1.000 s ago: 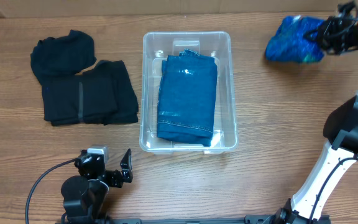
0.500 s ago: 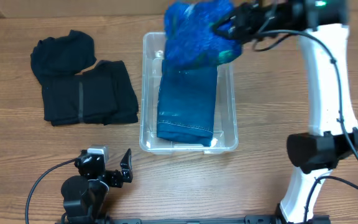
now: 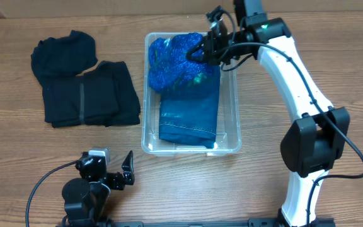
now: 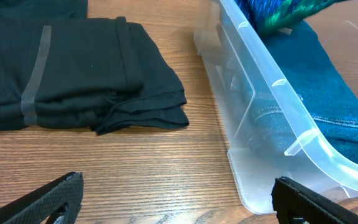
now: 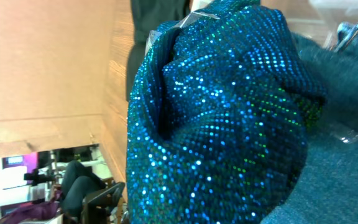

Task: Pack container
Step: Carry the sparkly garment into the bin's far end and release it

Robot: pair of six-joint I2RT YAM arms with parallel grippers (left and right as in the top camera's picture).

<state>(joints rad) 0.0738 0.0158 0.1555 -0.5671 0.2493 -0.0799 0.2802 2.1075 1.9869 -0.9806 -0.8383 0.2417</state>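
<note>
The clear container stands mid-table with a folded teal-blue garment lying in it. My right gripper is shut on a blue sequinned garment and holds it over the container's far end, resting on the teal-blue one. In the right wrist view the sequinned garment hides the fingers, with the teal-blue garment under it. My left gripper is open and empty near the front edge. In the left wrist view the left gripper is wide open beside the container's near corner.
A folded black garment lies left of the container, with a second black one behind it. The folded black garment also shows in the left wrist view. Bare wood lies right of the container.
My right arm has swung from the far right to the container, carrying the sequinned garment, and lowered it onto the far end. The left arm has not moved.
</note>
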